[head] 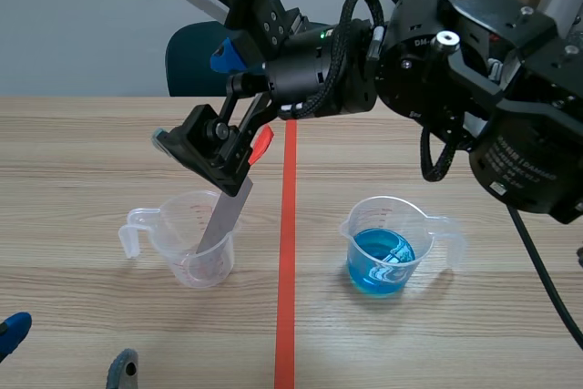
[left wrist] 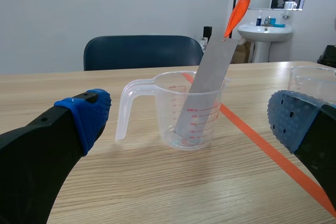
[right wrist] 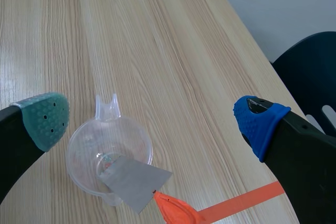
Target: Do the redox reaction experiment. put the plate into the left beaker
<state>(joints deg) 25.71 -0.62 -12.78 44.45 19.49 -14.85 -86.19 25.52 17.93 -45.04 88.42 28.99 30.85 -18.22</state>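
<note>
Setting: lab-style room — wood-grain table (head: 91, 134); 1 clear graduated beaker (left wrist: 167, 106); 1 beaker of blue liquid (head: 387, 252); white pedestal washbasin (left wrist: 264, 32) with bottles; dark blue chair (left wrist: 142, 51).

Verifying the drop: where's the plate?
Scene view, left side: the plate stands tilted inside the left beaker, just left of the tape line.

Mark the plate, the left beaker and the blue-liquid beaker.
plate (head: 225, 214): scene view, middle of its grey face
left beaker (head: 185, 257): scene view, clear side wall
blue-liquid beaker (head: 387, 214): scene view, wall above the liquid
</note>
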